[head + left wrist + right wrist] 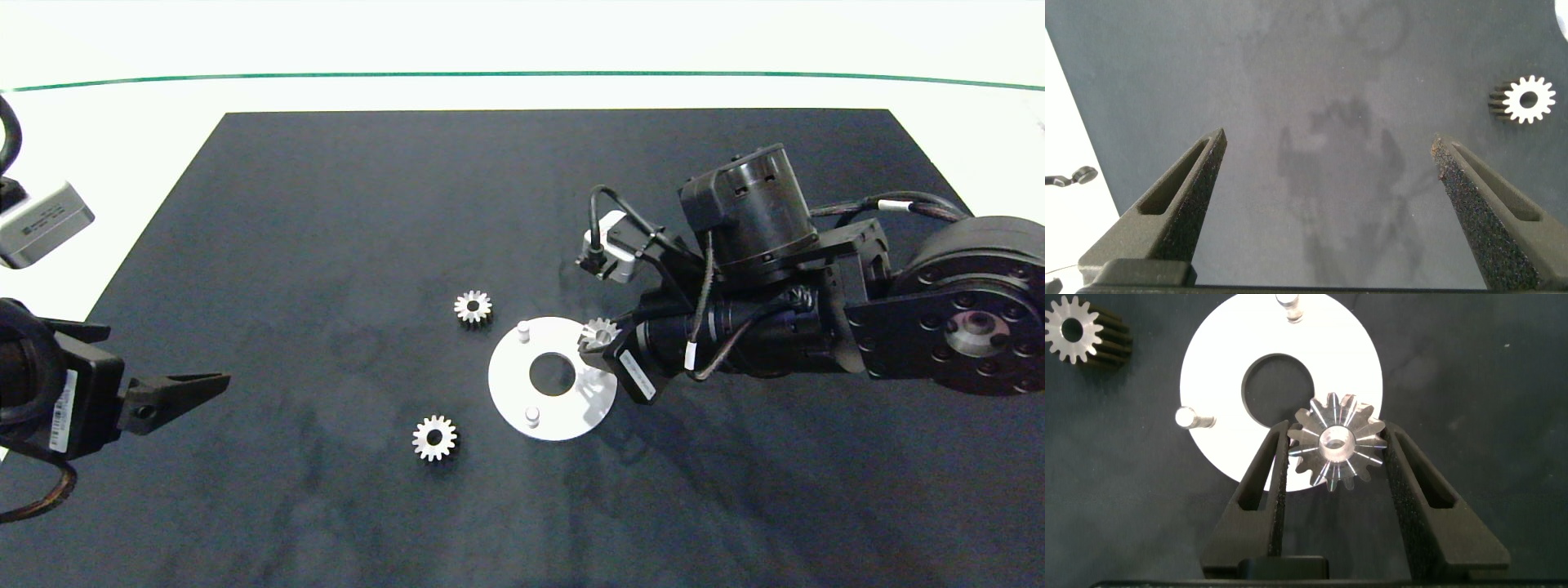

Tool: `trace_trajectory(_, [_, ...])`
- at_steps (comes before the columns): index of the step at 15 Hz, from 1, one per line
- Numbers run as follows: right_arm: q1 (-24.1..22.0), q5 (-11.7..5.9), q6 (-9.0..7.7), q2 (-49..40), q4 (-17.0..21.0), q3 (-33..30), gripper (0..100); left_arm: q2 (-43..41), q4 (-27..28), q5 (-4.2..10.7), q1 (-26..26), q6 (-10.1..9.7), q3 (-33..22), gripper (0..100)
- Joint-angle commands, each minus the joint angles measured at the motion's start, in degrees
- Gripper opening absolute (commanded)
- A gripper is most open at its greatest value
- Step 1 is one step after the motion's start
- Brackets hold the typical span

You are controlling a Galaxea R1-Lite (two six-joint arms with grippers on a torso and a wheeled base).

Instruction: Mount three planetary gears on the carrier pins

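Head view was dominated by a dark mat (326,245) laid over the white worktop (522,90), with the white disc (510,392) seen near the middle of it. Two carrier pins (523,330) were visible on the disc, one at its far left rim and one at its near rim (532,416); the third pin was hidden under the right tool (598,341). That tool was reached in from the right over the disc's far right edge, and its fingers (1276,469) were pressed onto the flanks of one planetary gear (1336,443), which was held tilted above the disc's rim beside the central hole (1278,388). Whether the gear touched the disc or a pin could not be told.

Two further gears were seen lying flat on the mat: one (473,307) just left of the disc's far side, and one (434,438) to the near left of the disc, apart from it.

At the left edge of the mat the left tool (192,388) was held well away from the disc, its fingers (1184,196) spread wide over bare mat with nothing between them. One loose gear (1529,100) was caught at the edge of the left wrist view.
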Motion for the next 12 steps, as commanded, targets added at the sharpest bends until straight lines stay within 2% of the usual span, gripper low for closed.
trace_trajectory(1, [0.03,-0.06,-0.12,0.34,0.06,0.34,28,-0.17,0.15,0.07,-0.01,0.13,-0.01,100])
trace_trajectory(7, [-0.32,-0.15,0.06,0.78,-0.03,0.69,28,-0.52,0.15,0.07,-0.01,0.31,-0.01,100])
trace_trajectory(9, [-0.23,-1.12,0.06,1.22,-0.03,0.95,28,-0.69,0.15,0.07,0.07,0.31,-0.01,100])
trace_trajectory(12, [-0.14,-1.2,0.06,1.4,-0.03,1.13,28,-0.78,0.07,0.07,-0.01,0.31,-0.01,100])
